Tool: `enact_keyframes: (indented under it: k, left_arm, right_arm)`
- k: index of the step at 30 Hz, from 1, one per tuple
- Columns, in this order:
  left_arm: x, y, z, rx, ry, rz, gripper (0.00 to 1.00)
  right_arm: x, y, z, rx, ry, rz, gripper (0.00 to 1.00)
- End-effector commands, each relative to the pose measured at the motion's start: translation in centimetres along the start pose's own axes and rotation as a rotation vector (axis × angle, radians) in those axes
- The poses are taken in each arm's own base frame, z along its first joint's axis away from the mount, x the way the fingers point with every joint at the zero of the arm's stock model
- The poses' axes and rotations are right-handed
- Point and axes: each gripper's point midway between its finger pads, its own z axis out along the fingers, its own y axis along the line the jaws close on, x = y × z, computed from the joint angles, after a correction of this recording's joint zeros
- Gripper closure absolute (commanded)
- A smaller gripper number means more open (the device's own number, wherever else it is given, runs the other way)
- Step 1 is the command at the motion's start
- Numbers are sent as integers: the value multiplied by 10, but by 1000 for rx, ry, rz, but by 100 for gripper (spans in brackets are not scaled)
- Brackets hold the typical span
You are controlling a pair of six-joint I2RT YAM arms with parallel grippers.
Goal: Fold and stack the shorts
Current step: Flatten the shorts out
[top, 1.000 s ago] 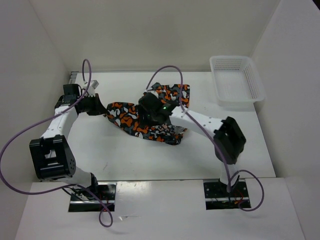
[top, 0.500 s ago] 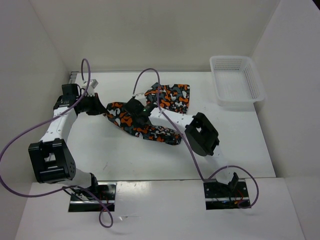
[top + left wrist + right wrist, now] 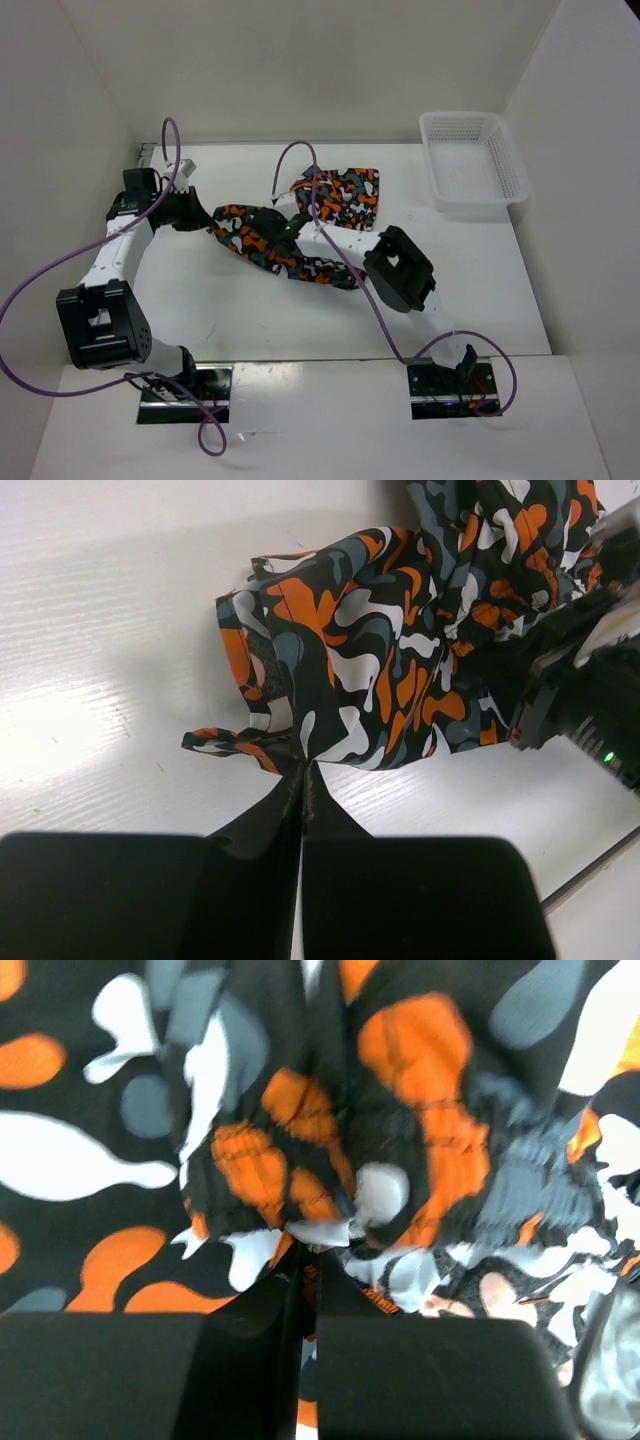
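The shorts (image 3: 335,192), printed in orange, grey, black and white blotches, lie crumpled across the middle of the table. My left gripper (image 3: 207,219) is at their left corner. In the left wrist view it (image 3: 303,767) is shut on a pinched edge of the shorts (image 3: 360,660). My right gripper (image 3: 272,225) is down on the cloth a little to the right of the left one. The right wrist view shows it (image 3: 318,1255) shut on a bunched fold of the shorts (image 3: 300,1110), which fill that view.
A white mesh basket (image 3: 470,165) stands at the back right of the table. White walls close in the table on the left, back and right. Purple cables loop above both arms. The right arm's black wrist (image 3: 590,710) shows beside the shorts in the left wrist view.
My right arm has swung left across the shorts, and its gripper has gone from open to shut on the cloth. The left arm has held still.
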Motion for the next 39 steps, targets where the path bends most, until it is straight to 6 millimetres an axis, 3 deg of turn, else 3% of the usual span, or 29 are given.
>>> enact_keyframes:
  k: [1, 2, 3, 4, 5, 8, 9, 11, 13, 16, 17, 19, 20, 21, 22, 23, 25, 26, 29, 31, 32, 33, 34, 36, 37, 39]
  left_arm:
    - [-9, -9, -9, 18, -34, 28, 100]
    - [-11, -8, -10, 9, -32, 27, 100]
    - [-16, -9, -12, 8, -42, 34, 100]
    - [-14, -7, -12, -2, -34, 28, 100]
    - [-13, -7, -12, -2, -34, 28, 100]
    - [-13, -4, -8, -1, -23, 20, 100]
    - [-13, -1, -4, -1, -19, 17, 100]
    - [-10, 2, -1, -9, -9, 10, 100]
    - [-8, 6, 1, -22, -1, 4, 100]
    - [-6, 9, 3, -31, 7, -1, 100]
    - [-6, 9, 3, -31, 8, -1, 100]
    - [-4, 11, 5, -30, 16, -7, 98]
    - [-8, 12, 4, -40, 10, -2, 92]
    - [-8, 12, 4, -40, 10, -2, 83]
    - [-14, 11, 2, -41, 2, 3, 44]
    - [-18, 14, 0, -66, -5, 10, 26]
    - [-20, 17, -5, -99, 6, 3, 2]
    - [-26, 23, -12, -154, 0, 10, 0]
    - [-27, 42, -24, -250, -1, -9, 0]
    - [-6, 46, -23, -246, 30, -44, 0]
    - [-2, 43, -22, -216, 14, -45, 0]
    - [27, 43, -15, -201, 64, -78, 9]
    - [35, 42, -16, -201, 62, -77, 17]
    - [59, 37, -14, -187, 81, -91, 32]
    - [82, 33, -16, -185, 105, -106, 45]
    - [94, 34, -17, -201, 107, -106, 49]
  right_arm:
    - [-38, -36, -18, 0, -33, 111, 100]
    - [-70, -62, -33, -35, -74, 205, 100]
    - [-88, -74, -41, -78, -105, 267, 100]
    - [-105, -105, -54, -140, -111, 336, 100]
    - [-112, -121, -58, -171, -117, 378, 100]
    - [-113, -163, -57, -225, -91, 445, 100]
    - [-108, -189, -53, -195, -85, 484, 100]
    - [-98, -212, -45, -166, -63, 519, 100]
    - [-82, -221, -38, -158, -37, 557, 98]
    - [-65, -227, -37, -180, -19, 632, 77]
    - [-63, -227, -39, -180, -18, 643, 61]
    - [-66, -231, -47, -177, -39, 660, 43]
    - [-69, -235, -51, -168, -57, 664, 35]
    - [-68, -241, -53, -154, -65, 682, 20]
    - [-73, -250, -63, -154, -90, 696, 15]
    - [-72, -255, -67, -150, -98, 704, 7]
    - [-76, -271, -83, -141, -136, 742, 6]
    - [-70, -275, -86, -139, -127, 748, 6]
    - [-62, -282, -103, -153, -135, 762, 6]
    - [-54, -276, -113, -198, -119, 779, 13]
    - [-36, -269, -109, -209, -75, 783, 16]
    - [-27, -260, -110, -250, -43, 790, 19]
    - [-8, -254, -107, -261, -5, 821, 21]
    - [7, -241, -108, -304, 33, 846, 27]
    - [25, -234, -107, -310, 73, 868, 29]
    - [44, -230, -104, -306, 108, 897, 34]
